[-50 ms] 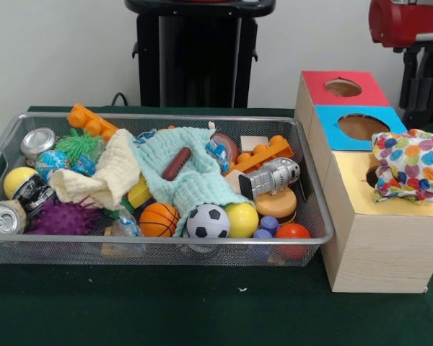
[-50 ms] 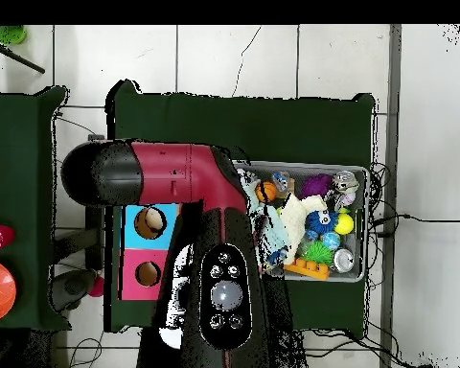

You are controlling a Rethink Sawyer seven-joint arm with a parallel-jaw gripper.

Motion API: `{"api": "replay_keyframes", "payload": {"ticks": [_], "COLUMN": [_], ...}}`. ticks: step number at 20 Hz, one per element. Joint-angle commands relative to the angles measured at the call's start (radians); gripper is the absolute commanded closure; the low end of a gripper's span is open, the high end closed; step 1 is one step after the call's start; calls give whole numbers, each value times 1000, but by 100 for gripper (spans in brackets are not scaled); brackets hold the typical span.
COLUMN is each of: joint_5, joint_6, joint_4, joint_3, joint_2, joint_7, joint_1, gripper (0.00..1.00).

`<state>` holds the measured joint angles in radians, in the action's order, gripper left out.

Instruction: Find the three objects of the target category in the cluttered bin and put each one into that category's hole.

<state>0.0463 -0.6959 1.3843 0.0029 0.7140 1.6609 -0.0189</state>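
Draped over the yellow hole (image 1: 373, 175), a spotted cloth (image 1: 411, 164) is seen; the claw's state cannot be told.

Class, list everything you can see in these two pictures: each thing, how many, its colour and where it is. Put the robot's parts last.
Bin: one, wire mesh, on the table.
Cloths: two in the bin, mint and cream; a third, polka-dot, on the box.
Balls: football, basketball, yellow, red, along the bin's front.
Spiky ball: one, purple, front left.
Cans: two, silver, left end.
Bricks: orange, back of bin.
Box: one, wooden, right of bin; holes in red, blue and yellow tops.
Arm: red and black, above the box in the overhead view; gripper at the right edge of the front view.
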Motion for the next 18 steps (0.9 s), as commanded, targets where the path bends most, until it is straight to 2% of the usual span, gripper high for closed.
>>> {"api": "replay_keyframes", "payload": {"ticks": [1, 18], "joint_5": [-30, -9], "joint_6": [60, 145], "joint_4": [47, 68], "joint_3": [2, 9], "joint_2": [-70, -102], "joint_7": [164, 180], "joint_1": [5, 1], "gripper": [100, 100]}}
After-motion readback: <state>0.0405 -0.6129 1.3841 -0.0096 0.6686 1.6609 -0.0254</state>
